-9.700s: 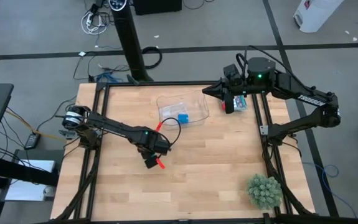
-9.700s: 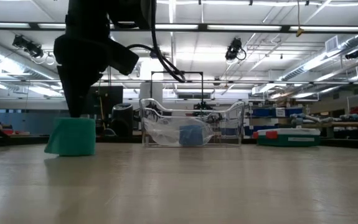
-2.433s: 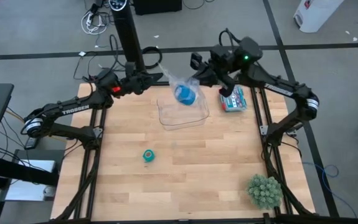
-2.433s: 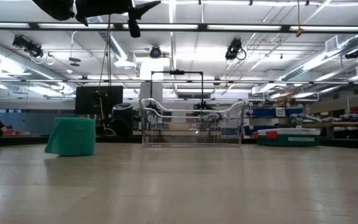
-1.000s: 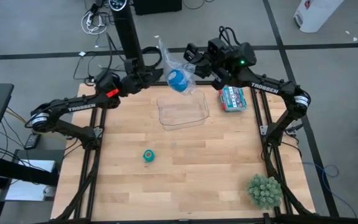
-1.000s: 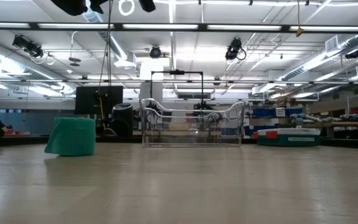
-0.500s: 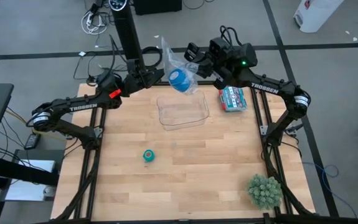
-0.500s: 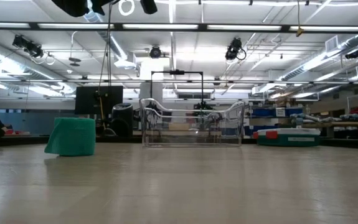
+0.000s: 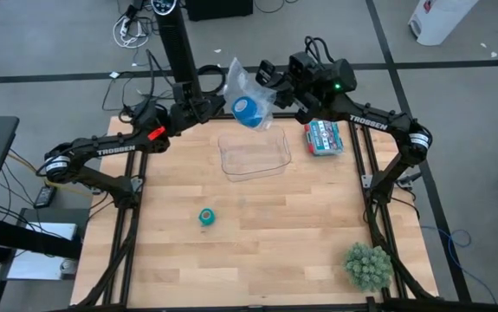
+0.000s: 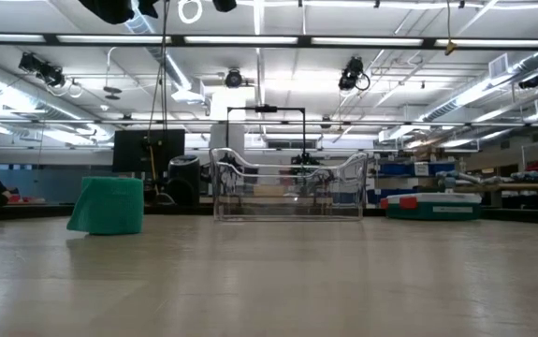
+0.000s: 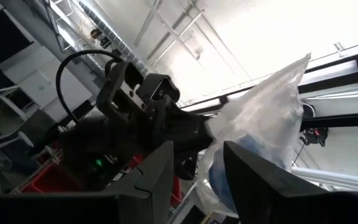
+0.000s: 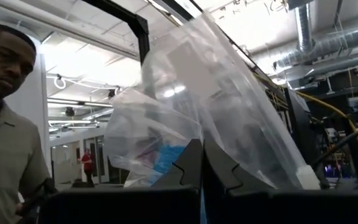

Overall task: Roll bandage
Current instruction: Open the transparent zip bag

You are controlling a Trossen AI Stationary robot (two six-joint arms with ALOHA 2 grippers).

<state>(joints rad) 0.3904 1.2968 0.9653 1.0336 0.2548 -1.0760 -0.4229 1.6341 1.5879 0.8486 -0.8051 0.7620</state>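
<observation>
The teal bandage [image 9: 205,217] is a small coil standing on its flat end on the table's near left, touched by nothing; the low view shows the bandage [image 10: 109,206] at the left. High over the table's far edge my right gripper [image 9: 272,89] is shut on a clear plastic bag [image 9: 240,85] with a blue roll [image 9: 247,108] inside. My left gripper [image 9: 216,101] stands open right beside the bag's left side. In the left wrist view the bag [image 11: 269,118] shows just past its spread fingers. My right gripper pinches bunched film on the bag's right side [image 12: 197,134] between its two shut fingers. It comes from the table's right and slants upward. The bag is lifted clear of the table, with the blue roll [image 12: 166,155] sagging inside it. I cannot tell whether my left gripper touches the bag.
A clear plastic tray [image 9: 255,156] sits on the table under the bag. A flat printed packet [image 9: 324,136] lies at the far right, and a green plant [image 9: 368,264] stands at the near right corner. A person [image 12: 4,124] stands beyond the table.
</observation>
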